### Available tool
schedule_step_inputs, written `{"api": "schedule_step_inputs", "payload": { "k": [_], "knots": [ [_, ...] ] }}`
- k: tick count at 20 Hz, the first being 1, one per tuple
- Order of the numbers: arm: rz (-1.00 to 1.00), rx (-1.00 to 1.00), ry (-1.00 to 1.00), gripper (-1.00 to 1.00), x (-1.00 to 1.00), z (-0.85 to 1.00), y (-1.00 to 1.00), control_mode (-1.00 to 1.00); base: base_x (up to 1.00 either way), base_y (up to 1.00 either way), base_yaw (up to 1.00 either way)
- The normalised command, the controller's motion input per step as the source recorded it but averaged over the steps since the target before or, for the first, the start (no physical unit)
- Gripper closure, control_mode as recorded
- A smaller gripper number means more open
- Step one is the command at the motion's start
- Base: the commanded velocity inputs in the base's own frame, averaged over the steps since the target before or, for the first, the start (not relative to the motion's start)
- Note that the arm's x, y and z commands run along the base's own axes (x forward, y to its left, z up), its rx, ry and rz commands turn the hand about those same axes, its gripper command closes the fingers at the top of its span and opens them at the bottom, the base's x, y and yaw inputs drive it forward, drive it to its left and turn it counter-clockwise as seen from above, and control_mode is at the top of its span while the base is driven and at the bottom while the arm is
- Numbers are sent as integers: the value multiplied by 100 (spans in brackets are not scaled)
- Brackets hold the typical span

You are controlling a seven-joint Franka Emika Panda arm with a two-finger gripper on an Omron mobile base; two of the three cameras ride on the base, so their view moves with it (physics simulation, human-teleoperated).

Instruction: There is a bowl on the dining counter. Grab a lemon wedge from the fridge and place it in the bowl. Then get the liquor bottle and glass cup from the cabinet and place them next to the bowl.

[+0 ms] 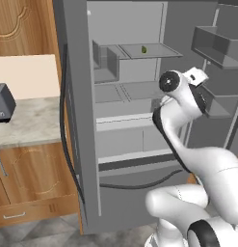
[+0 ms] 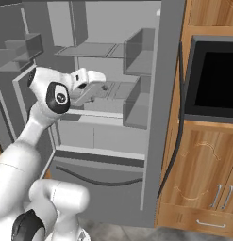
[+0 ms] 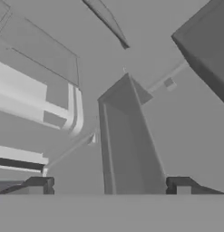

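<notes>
The fridge (image 1: 81,96) stands with both doors swung open, its grey shelves bare except for the lemon wedge (image 1: 143,49), a tiny yellow-green sliver on the upper glass shelf. My gripper (image 2: 103,87) hovers inside the fridge at middle-shelf height, lower than the wedge and to its right in the left base view. In the hand view the gripper (image 3: 111,186) is open, its two dark fingertips (image 3: 38,185) far apart with nothing between them, facing a grey bin wall. The bowl, dining counter, liquor bottle and glass cup are out of view.
Door bins (image 1: 214,43) jut from the open right door close to my wrist. A marbled worktop (image 1: 29,120) with a dark appliance (image 1: 2,103) lies left of the fridge. A black built-in oven (image 2: 214,80) in wood cupboards stands to the right.
</notes>
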Motion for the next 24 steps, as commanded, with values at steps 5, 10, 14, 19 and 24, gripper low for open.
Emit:
{"api": "schedule_step_inputs", "payload": {
  "k": [5, 10, 14, 19, 24],
  "knots": [
    [11, 50, 0, -100, -4, 15, 3, -100, 0, 0, 0],
    [10, 45, 5, -100, 0, -2, 13, -100, 0, 0, 0],
    [9, 14, 1, -100, 0, -2, 44, -100, 0, 0, 0],
    [7, 0, 0, -100, 0, 0, 9, -100, 0, 0, 0],
    [3, 0, 0, -100, 4, 0, 0, 100, 22, 0, 2]
  ]
}}
